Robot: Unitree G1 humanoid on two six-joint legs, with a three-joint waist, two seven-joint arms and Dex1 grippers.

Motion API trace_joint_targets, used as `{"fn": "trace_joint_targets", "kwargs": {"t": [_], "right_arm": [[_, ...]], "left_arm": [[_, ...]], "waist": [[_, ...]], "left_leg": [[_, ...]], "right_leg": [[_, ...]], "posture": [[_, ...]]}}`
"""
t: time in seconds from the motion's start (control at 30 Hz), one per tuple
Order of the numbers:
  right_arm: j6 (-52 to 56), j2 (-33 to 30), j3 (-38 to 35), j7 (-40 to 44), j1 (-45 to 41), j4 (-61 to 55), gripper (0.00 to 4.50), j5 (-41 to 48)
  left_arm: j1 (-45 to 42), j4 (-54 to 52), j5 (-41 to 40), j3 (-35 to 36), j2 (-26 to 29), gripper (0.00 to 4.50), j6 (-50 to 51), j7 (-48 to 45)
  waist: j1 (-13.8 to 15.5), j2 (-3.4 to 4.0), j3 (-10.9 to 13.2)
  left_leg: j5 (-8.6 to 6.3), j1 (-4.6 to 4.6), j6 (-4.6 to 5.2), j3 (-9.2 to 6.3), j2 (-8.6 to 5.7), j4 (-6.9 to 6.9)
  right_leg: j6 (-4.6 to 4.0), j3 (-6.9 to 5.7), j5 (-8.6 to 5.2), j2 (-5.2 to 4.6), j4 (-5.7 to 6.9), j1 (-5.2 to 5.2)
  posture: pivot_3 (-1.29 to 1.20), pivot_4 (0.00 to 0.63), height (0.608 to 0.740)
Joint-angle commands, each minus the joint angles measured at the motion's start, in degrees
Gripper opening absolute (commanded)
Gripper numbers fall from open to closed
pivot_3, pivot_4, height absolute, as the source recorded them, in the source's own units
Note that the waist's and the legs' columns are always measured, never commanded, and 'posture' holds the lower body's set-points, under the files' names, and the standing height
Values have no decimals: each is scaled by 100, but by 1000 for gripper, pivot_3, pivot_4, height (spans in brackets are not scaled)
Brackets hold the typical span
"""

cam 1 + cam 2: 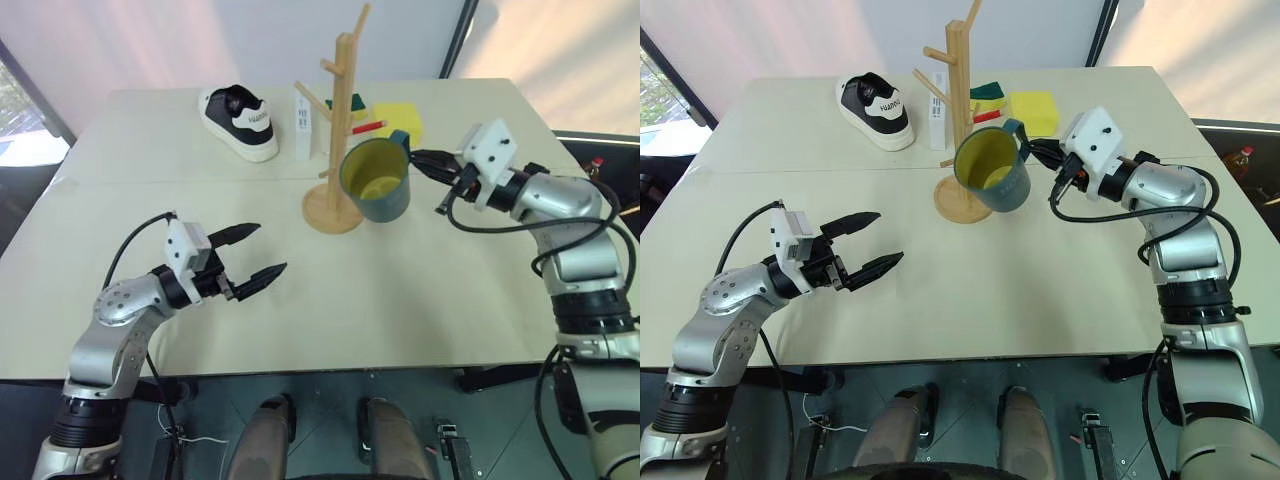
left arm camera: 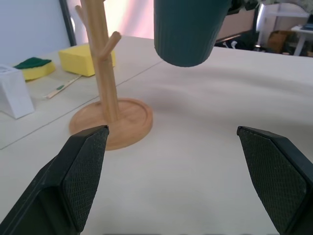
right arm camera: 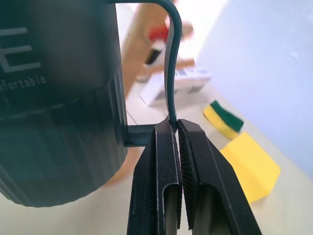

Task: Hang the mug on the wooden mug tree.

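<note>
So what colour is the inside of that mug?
Yellow-green inside the mug, clearest from the head camera.

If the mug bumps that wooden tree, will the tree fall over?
Probably not easily. The wooden mug tree stands on a wide round base, which should steady it. But its post is tall and thin, so a bump up high might tip it. The mug hangs by its handle from the right gripper, so it could swing.

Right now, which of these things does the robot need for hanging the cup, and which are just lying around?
Needed: mug, held by its handle in the right pincer; wooden mug tree.

Lying about: sneaker, white box, yellow sponges.
</note>
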Motion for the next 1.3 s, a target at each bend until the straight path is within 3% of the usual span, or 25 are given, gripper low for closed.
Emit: {"fn": "trace_joint_targets", "kwargs": {"t": [0.03, 0.73, 1.13, 1.23, 1.3], "right_arm": [[-438, 75, -32, 145, -465, 436, 36, -60], [-1367, 752, 209, 625, -2274, 3027, 36, -507], [-1610, 1086, 322, 734, -2763, 4046, 36, -824], [-1630, 1105, 276, 747, -2807, 4111, 886, -844], [-1709, 1067, 243, 608, -2819, 4122, 1886, -879]], "left_arm": [[-4, -324, -147, 146, -17, 4500, 29, 102], [-106, -494, -387, 261, -135, 4500, 89, 484], [-58, -527, -328, 276, -196, 4500, 44, 552], [-29, -542, -327, 294, -197, 4500, 32, 561], [-32, -533, -319, 299, -197, 4500, 23, 569]], "waist": [[-20, 0, 0], [-143, 1, 0], [-154, 2, 1], [-153, 2, 1], [-153, 2, 1]], "left_leg": [[0, 2, 0, 0, 0, 1], [1, 17, 0, -2, 31, 1], [1, 20, -1, -2, 37, 0], [1, 21, -1, -2, 37, 0], [1, 21, -1, -2, 37, 0]], "right_leg": [[1, 0, 1, 0, 4, 0], [-8, 13, 11, 46, 21, 0], [-11, 15, 13, 51, 23, -1], [-12, 15, 13, 52, 24, -1], [-12, 16, 14, 52, 24, -1]], "posture": [[0, 150, 740], [0, 150, 740], [0, 150, 740], [0, 150, 740], [0, 150, 740]]}}
